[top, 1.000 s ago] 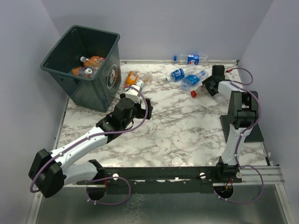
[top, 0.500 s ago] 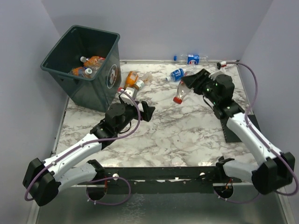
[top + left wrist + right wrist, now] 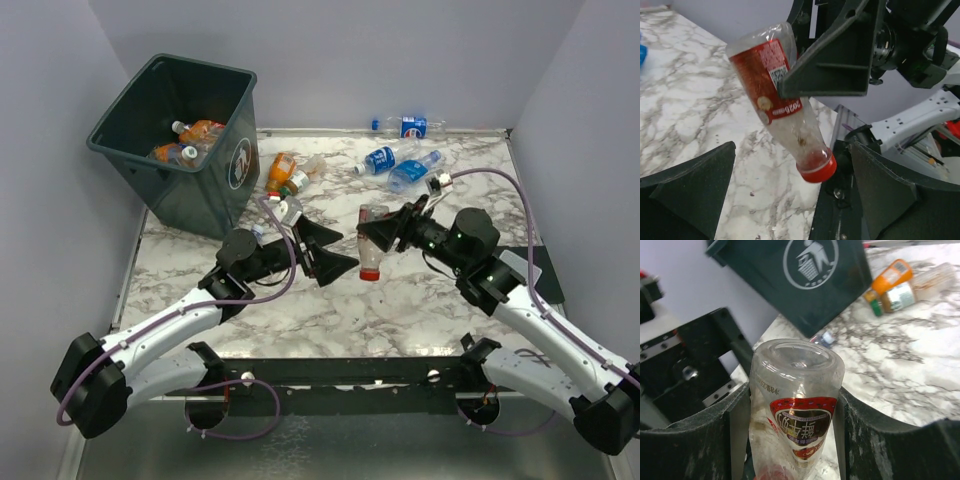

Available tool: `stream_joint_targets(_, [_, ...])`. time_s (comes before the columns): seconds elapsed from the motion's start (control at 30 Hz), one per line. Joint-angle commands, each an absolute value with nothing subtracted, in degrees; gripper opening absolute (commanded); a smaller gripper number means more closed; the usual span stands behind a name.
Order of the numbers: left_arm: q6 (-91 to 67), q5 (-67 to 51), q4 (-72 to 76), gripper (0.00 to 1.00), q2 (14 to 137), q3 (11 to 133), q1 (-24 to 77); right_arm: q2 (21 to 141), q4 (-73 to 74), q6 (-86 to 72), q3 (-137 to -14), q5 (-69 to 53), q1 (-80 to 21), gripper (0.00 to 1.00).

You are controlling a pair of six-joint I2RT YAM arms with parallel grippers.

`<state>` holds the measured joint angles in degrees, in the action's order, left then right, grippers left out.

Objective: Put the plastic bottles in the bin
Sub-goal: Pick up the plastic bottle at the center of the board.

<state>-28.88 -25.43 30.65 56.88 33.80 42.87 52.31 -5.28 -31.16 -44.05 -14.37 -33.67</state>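
One red-labelled bottle [image 3: 371,250] hangs cap-down over the worktop [image 3: 400,300], pinched by the right tool [image 3: 386,233]; the left tool [image 3: 338,253] faces it, spread wide. Other bottles [image 3: 192,138] lie in the bin [image 3: 200,195].

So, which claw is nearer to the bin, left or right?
Left. The left claw hangs open over the table, right of the bin; the right claw, shut on the red-label bottle, is farther right, beyond the left one.
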Motion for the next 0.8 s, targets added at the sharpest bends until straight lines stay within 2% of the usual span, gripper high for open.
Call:
stream_joint_targets(0.0, [-36.3,-35.2,39.1,0.99,61.3,33.8,42.8,51.3,-14.3,-28.3,-41.2,-12.1,-39.7,0.40])
stream_joint_targets(0.13, [-37.1,-36.4,40.3,0.99,63.0,33.7,43.4,54.5,-18.7,-27.0,-41.7,-6.6,-44.8,0.40])
stream_joint_targets(0.3, [-35.9,-35.7,40.3,0.98,62.8,33.1,44.3,56.6,-24.3,-28.8,-41.8,-4.6,-45.7,0.40])
stream_joint_targets(0.37, [-35.6,-34.8,40.3,0.88,62.6,32.9,44.4,56.9,-25.3,-29.1,-41.9,-3.8,-45.6,0.40])
stream_joint_targets(0.5, [-35.2,-33.2,40.3,0.58,62.6,32.7,44.3,56.1,-26.0,-29.6,-41.7,-2.2,-45.6,0.40])
stream_joint_targets(0.57, [-35.1,-32.6,40.3,0.47,62.6,32.6,44.3,55.9,-25.6,-29.5,-42.1,-2.8,-45.6,0.43])
stream_joint_targets(0.63, [-34.9,-32.0,40.2,0.38,62.6,32.6,44.3,56.0,-24.6,-29.7,-42.7,-3.5,-45.6,0.52])
stream_joint_targets(0.7, [-34.6,-31.2,40.0,0.33,62.4,32.5,44.3,55.9,-23.1,-30.0,-43.8,-4.4,-45.6,0.78])
stream_joint_targets(0.77, [-33.8,-29.6,39.4,0.29,61.5,32.2,44.2,55.5,-19.9,-30.5,-45.2,-4.7,-45.6,0.97])
